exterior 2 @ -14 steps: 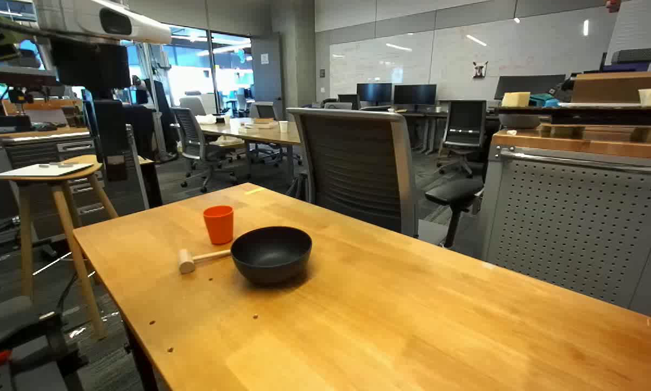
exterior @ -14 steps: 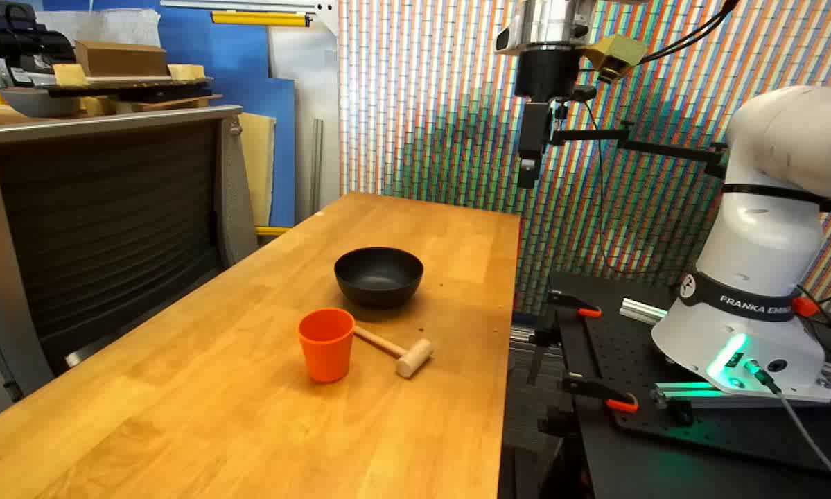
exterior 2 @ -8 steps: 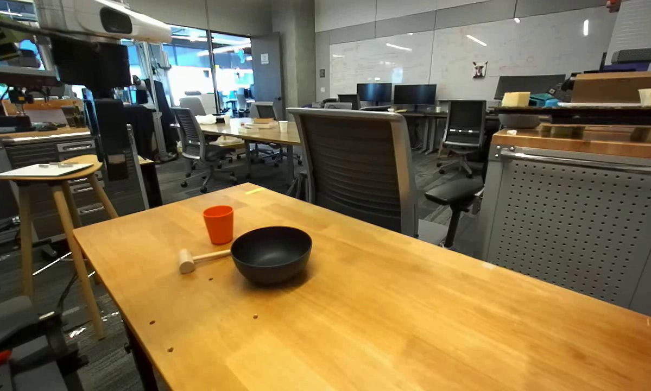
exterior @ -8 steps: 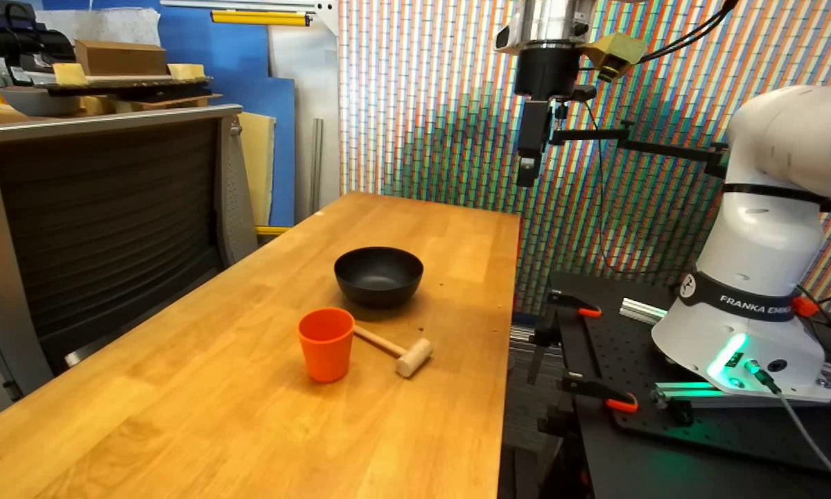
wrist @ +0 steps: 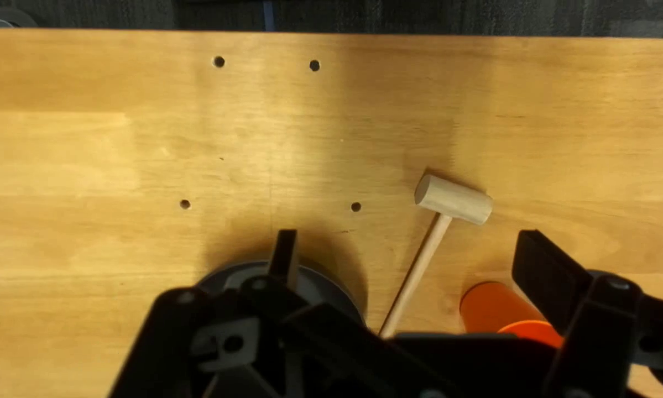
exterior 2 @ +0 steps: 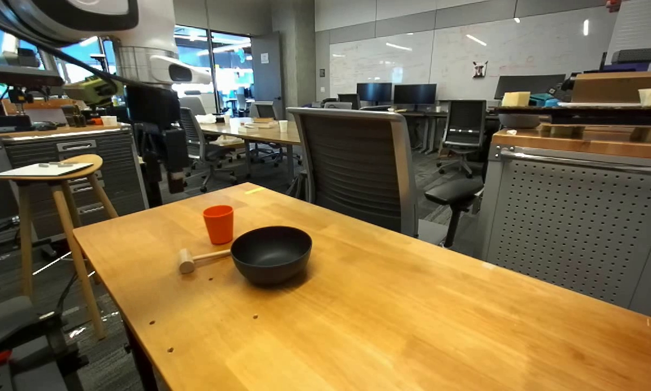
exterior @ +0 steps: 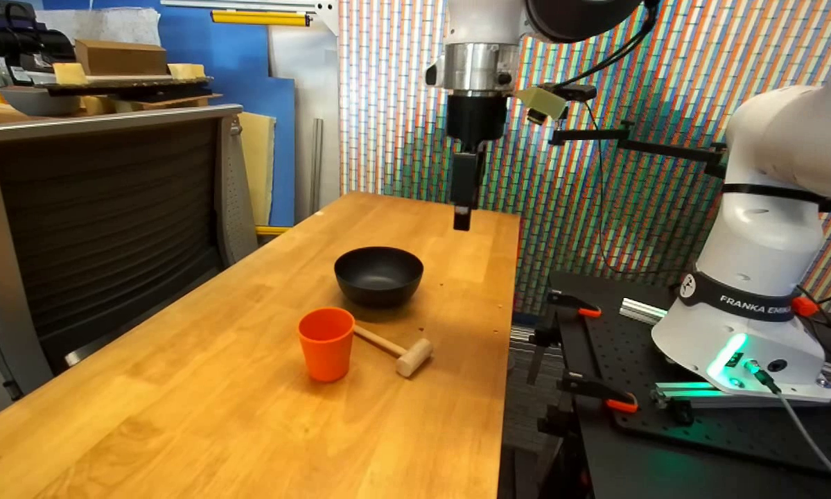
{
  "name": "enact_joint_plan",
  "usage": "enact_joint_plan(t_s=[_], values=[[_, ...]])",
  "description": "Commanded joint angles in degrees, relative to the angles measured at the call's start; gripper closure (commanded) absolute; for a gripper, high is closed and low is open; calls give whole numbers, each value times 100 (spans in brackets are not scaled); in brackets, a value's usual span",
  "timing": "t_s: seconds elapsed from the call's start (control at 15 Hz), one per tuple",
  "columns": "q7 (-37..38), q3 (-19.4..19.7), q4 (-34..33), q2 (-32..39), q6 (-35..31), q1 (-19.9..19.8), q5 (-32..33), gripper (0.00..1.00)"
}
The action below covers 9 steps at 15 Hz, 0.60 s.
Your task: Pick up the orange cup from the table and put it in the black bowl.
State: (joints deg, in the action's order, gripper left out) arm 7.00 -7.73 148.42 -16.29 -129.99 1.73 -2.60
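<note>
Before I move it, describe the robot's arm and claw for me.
The arm is white and rounded, with a silver collar, black cables, a yellowish-green block, a black band lettered "FRANKA", and a green light strip on its base. The claw is black, with two blocky fingers.

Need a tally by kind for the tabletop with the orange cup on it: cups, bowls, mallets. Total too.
Cups: 1, the orange cup
Bowls: 1, the black bowl
Mallets: 1, the wooden mallet
Total: 3
</note>
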Motion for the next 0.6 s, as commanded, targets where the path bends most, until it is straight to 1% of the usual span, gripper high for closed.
enact_joint_plan(t_s=[0.0,0.13,0.33,0.53], values=[[255,-167,-1214,1485,-94,125,522,0],[369,-194,-1845,2193,-44,242,883,0],[404,-105,-2844,3182,164,519,1257,0],[240,-36,-3786,4072,347,753,1246,0]])
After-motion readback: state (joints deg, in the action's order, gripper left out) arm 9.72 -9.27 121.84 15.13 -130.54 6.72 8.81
